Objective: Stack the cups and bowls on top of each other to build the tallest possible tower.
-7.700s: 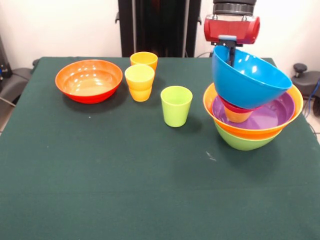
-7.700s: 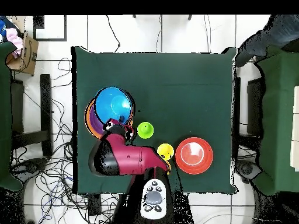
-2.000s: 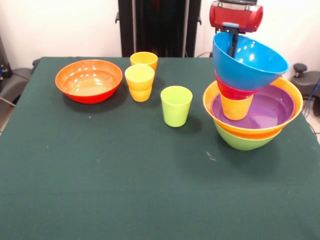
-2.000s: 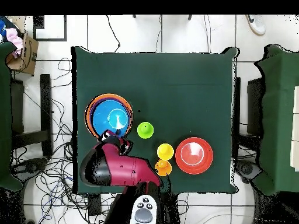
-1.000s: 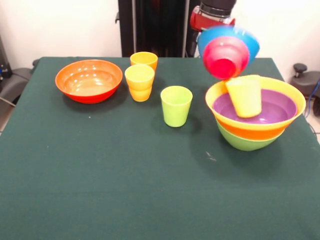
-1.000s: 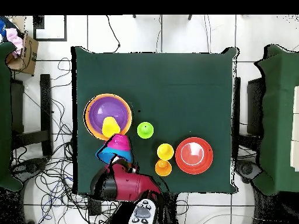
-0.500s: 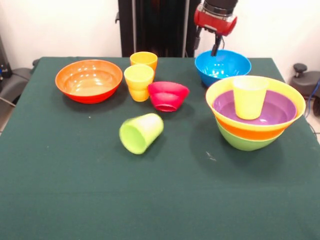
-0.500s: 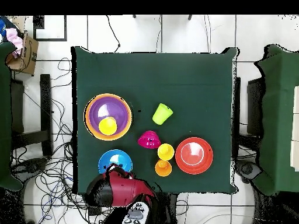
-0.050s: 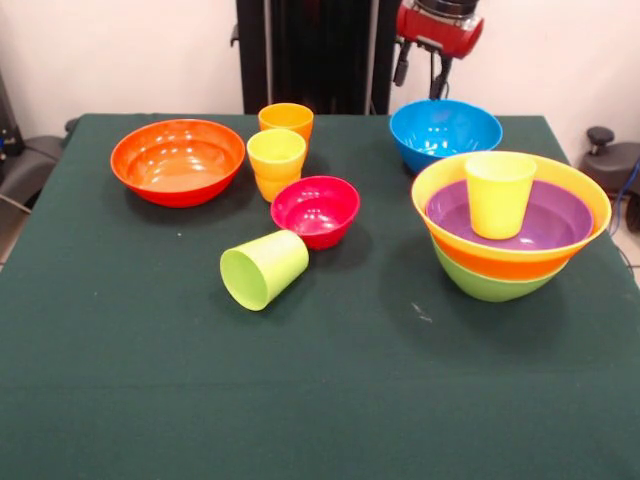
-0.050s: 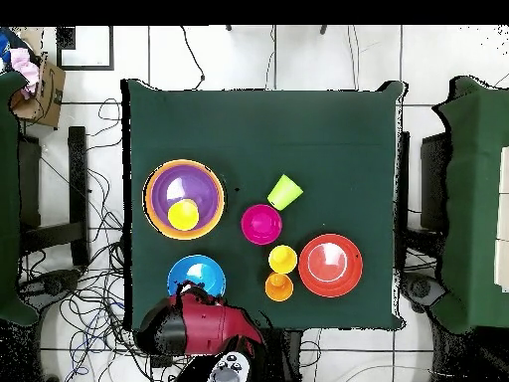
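Note:
The tower (image 9: 510,245) at the right is a lime green bowl, an orange bowl and a purple bowl (image 10: 184,194) nested together, with a yellow cup (image 9: 498,193) upright inside. Behind it a blue bowl (image 9: 446,130) rests on the table. My gripper (image 9: 420,72) hangs open and empty just above the blue bowl's far rim. A small magenta bowl (image 9: 315,208) sits upright mid-table. Beside it a lime green cup (image 9: 262,268) lies on its side. A yellow cup (image 9: 276,160) and an orange cup (image 9: 285,120) stand behind the magenta bowl.
A wide red-orange bowl (image 9: 178,158) sits at the far left of the green cloth (image 9: 300,400). In the overhead view my red arm (image 10: 199,323) lies past the table edge by the blue bowl (image 10: 196,276). Chairs flank the table.
The blue and magenta bowls came off the tower and fell. The lime green cup was knocked over and rolled. Since half a second ago the magenta bowl settled upright and my gripper rose.

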`<action>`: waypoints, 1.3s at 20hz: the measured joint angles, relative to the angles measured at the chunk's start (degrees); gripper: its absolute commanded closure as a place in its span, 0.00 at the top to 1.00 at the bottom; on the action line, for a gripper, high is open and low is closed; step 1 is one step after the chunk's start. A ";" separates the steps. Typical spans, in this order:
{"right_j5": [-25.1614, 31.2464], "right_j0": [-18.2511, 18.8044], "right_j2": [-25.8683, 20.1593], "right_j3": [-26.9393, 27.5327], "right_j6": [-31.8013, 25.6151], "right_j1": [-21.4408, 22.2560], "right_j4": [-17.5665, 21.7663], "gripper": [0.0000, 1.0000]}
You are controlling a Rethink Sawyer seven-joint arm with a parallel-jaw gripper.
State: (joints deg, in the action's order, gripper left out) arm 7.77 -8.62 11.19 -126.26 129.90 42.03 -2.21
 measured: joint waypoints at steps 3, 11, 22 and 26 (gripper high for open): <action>0.00 0.00 0.00 0.00 0.00 0.04 0.00 1.00; -0.06 0.00 0.00 0.02 0.00 -2.01 -0.01 1.00; -6.78 1.71 -0.05 3.72 0.00 -14.15 0.42 1.00; -8.07 4.60 -0.05 6.73 0.00 -17.63 1.84 1.00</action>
State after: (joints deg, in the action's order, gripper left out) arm -0.30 -4.02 11.14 -119.53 129.90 24.40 -0.37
